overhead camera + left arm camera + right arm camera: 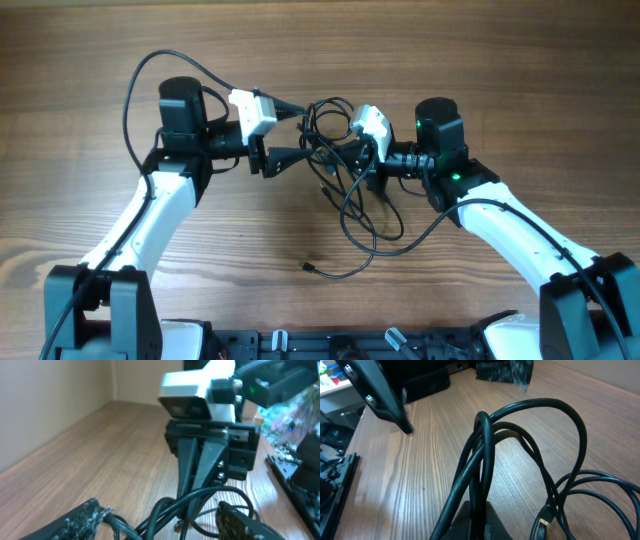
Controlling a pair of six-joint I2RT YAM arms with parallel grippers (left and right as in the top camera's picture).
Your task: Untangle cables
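The right gripper (189, 491) is clamped on the cables (482, 455), its two fingers meeting in a V over the strands. The bundle sits mid-table between both grippers. Its loops trail toward the robot's side, and one small plug end (305, 267) lies on the wood. The left gripper (303, 150) has its fingers spread, with strands passing between them, over the wooden table (300, 60).
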